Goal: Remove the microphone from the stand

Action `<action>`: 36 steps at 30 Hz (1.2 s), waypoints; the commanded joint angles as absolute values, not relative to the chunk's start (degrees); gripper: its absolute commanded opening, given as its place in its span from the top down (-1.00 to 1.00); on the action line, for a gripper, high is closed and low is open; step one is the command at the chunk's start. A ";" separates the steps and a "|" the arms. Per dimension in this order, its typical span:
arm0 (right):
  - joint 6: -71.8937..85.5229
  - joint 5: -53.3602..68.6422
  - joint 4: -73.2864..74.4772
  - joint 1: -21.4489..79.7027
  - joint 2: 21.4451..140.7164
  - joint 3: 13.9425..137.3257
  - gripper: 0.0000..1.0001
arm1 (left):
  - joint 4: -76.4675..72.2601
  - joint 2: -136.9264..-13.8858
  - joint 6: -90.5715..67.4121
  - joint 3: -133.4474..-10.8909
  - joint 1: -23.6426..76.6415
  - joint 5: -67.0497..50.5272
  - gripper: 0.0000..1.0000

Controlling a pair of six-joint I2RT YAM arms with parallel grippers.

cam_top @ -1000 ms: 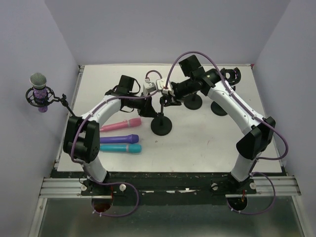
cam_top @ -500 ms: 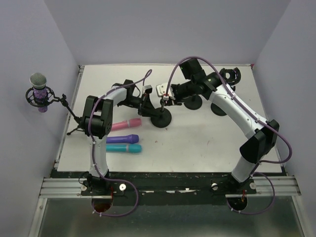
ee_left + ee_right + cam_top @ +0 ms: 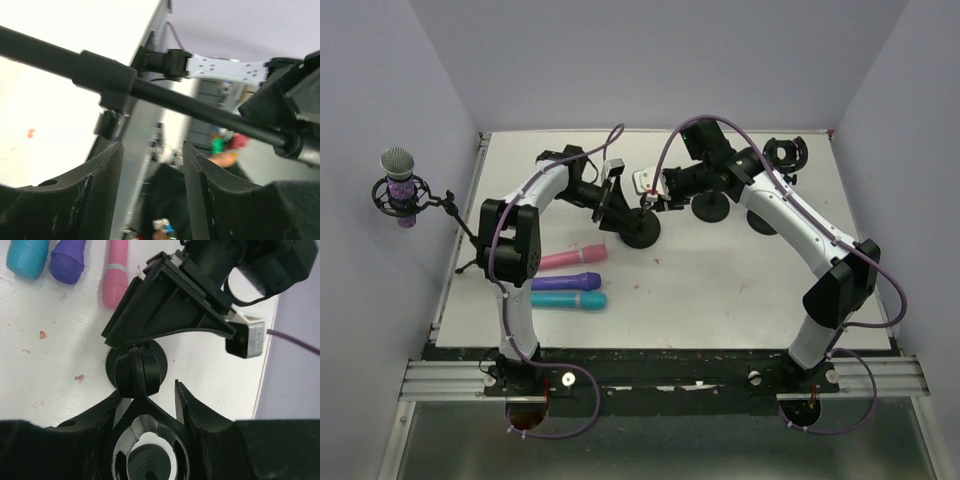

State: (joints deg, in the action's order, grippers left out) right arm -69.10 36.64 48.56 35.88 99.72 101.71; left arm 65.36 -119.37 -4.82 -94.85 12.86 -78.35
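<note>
Over the last second we see the left arm [image 3: 525, 200] leave its low arch at the left of the frame. Its elbow now sits higher and closer in, and the forearm reaches up and across. The left gripper [image 3: 150, 150] loosens, its fingers now apart with the rod [image 3: 200, 112] crossing beyond their tips. The stand [image 3: 640, 231] slides up the worktop [image 3: 740, 290] and a little left. The right gripper [image 3: 650, 195], closed on its top, drifts left with it.

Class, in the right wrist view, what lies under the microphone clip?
Below the microphone clip, the stand's round black base shows on the white table. The pole joining them is hidden by the clip itself.
</note>
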 commanded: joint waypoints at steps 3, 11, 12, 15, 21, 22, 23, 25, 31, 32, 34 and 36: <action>-69.17 33.66 50.45 35.60 102.30 102.22 0.22 | 66.62 -108.37 9.12 -96.50 11.95 -58.39 -0.18; -64.79 34.10 47.56 35.60 103.54 102.75 0.24 | 42.89 -92.24 24.42 -77.77 11.34 -42.63 -0.23; -64.08 34.10 47.03 35.60 103.71 102.66 0.25 | 34.89 -86.45 26.61 -71.52 11.34 -42.45 -0.23; -62.76 34.71 45.97 35.42 104.15 102.04 0.26 | 6.35 -71.85 33.46 -52.18 11.51 -42.63 -0.22; -59.51 35.07 43.95 35.42 105.82 103.09 0.26 | -16.59 -65.39 48.58 -38.94 17.83 -36.66 -0.11; -58.72 35.24 43.77 35.42 106.17 103.44 0.26 | -18.79 -65.65 51.21 -38.15 18.80 -35.69 -0.10; -58.28 35.42 43.68 35.42 106.26 103.71 0.26 | -20.90 -66.35 53.50 -37.19 19.94 -35.07 -0.09; -57.13 35.68 42.90 35.33 106.43 103.97 0.26 | -25.03 -67.93 58.51 -35.78 21.44 -34.11 -0.09; -55.64 35.86 42.45 35.42 106.61 104.33 0.27 | -30.23 -74.78 65.21 -36.73 23.90 -30.77 -0.09; -55.46 35.86 42.45 35.42 106.61 104.41 0.26 | -30.58 -76.01 65.82 -37.17 24.08 -30.24 -0.08; -55.28 35.77 42.45 35.42 106.70 104.41 0.27 | -30.85 -77.69 66.35 -38.14 24.35 -30.06 -0.08; -55.11 35.60 42.36 35.33 106.87 104.59 0.27 | -29.36 -79.01 67.06 -39.28 24.43 -30.41 -0.08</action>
